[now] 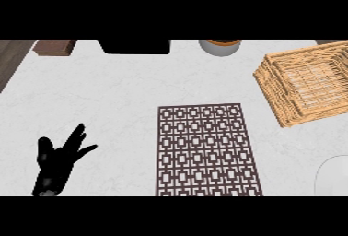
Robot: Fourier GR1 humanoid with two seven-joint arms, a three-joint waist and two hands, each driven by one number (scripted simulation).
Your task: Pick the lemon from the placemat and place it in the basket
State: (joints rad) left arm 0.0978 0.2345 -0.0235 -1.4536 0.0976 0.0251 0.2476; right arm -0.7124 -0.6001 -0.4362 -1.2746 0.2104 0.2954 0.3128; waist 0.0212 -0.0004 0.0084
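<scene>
No lemon shows on the placemat [209,150] or in the wicker basket [309,83]. The left hand [58,161] rests spread on the counter [102,92]. Risk: a blind reach finds nothing.

You're looking down on a white marbled counter [129,92] filling most of the frame. At the upper left, a strip of dark wood floor [12,57] runs beside the counter's edge. Lighting is even.
</scene>
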